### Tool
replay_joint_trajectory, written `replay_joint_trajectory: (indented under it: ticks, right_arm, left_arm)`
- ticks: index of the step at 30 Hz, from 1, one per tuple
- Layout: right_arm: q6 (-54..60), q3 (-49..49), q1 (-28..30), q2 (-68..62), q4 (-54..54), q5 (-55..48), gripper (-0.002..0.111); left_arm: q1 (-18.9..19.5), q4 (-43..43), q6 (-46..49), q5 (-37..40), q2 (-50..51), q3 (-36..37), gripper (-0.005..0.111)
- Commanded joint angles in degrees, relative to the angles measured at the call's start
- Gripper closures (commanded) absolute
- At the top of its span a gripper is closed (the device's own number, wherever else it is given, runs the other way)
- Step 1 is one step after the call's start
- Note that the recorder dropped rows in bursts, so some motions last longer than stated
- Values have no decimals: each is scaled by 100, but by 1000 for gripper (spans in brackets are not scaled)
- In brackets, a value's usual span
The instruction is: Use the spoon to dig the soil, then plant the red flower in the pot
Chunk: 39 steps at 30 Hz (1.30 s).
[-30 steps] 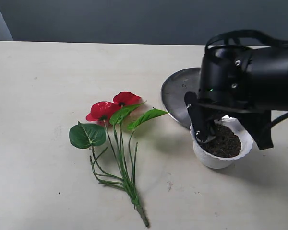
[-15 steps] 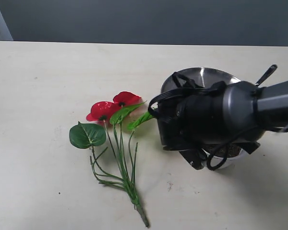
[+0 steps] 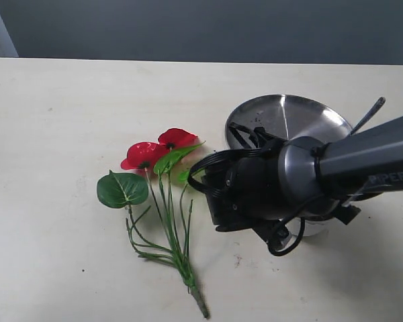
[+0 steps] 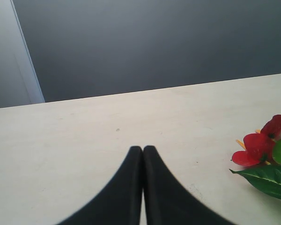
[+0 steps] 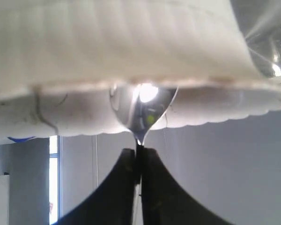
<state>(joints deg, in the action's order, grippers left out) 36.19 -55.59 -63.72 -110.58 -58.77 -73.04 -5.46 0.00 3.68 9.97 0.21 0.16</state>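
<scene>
Blocking most of the pot, the right arm's bulk hides the soil and the right gripper in the exterior view; its fingers pinch the spoon, shiny bowl against the pot's white rim; red flower flat on the table, left of the steel plate; left gripper fingers pressed together, empty.

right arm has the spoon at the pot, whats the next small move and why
Probably tip the spoon down into the pot to dig. The right gripper is shut on the spoon's handle, its bowl sits just at the pot's scalloped rim, and the red flower lies unplanted on the table. The arm hides the soil in the exterior view, so depth is uncertain.
</scene>
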Motion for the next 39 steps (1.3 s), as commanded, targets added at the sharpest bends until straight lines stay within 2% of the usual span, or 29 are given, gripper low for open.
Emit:
replay_joint_trajectory:
  ticks: [1,14,22,28,39]
  right_arm:
    - [130,47,-31,-105,572,308,109]
    - [130,47,-19,309,402,308,109]
    - [130,47,373,628,348,308,109]
    - [130,47,373,646,-266,308,109]
    - [37,47,308,388,-9,308,109]
  left_arm:
    - [-38,0,0,-59,-21,-16,106]
    - [-38,0,0,-59,-21,-16,106]
    - [-38,0,0,-59,-21,-16,106]
    - [-38,0,0,-59,-21,-16,106]
    - [-38,0,0,-59,-21,-16,106]
